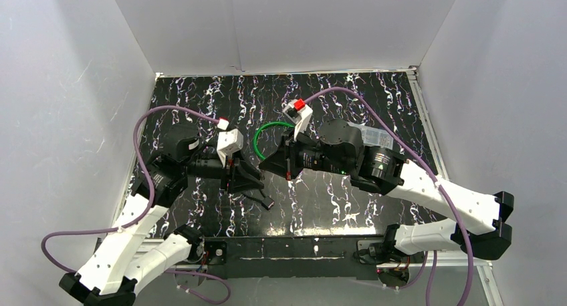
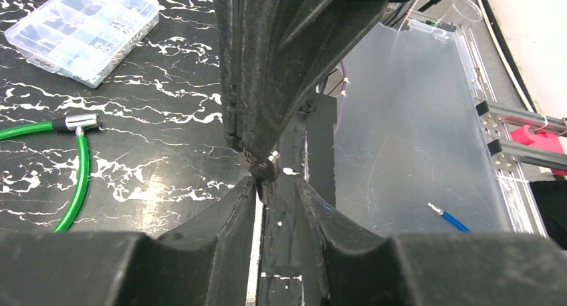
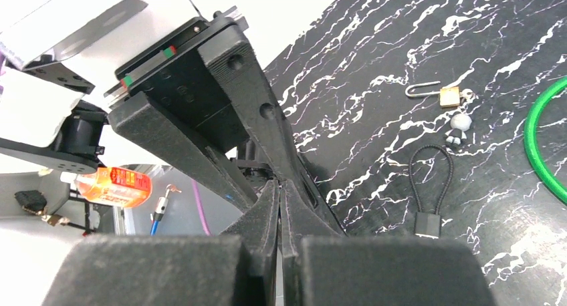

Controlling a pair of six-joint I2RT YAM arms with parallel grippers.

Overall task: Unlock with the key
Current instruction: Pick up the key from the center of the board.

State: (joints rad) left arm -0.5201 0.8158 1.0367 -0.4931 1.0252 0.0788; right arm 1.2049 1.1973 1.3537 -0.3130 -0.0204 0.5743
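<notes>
My two grippers meet tip to tip over the middle of the table. The right gripper [image 1: 269,164] [image 3: 279,184] is shut, and in the left wrist view its fingers [image 2: 281,65] pinch a small metal piece, seemingly the key [image 2: 263,167]. The left gripper [image 1: 249,177] [image 2: 274,186] has its jaws narrowed around that piece with a gap still showing; whether they press on it is unclear. A small brass padlock [image 3: 449,97] lies on the table, its shackle pointing left, with a grey figure charm [image 3: 459,127] beside it. The top view hides the padlock.
A black cable lock [image 3: 428,199] [image 1: 267,202] lies near the padlock. A green cable loop [image 1: 262,135] [image 2: 77,179] lies behind the grippers. A clear compartment box [image 2: 80,32] sits to the right of it. White walls enclose the table [image 1: 200,212].
</notes>
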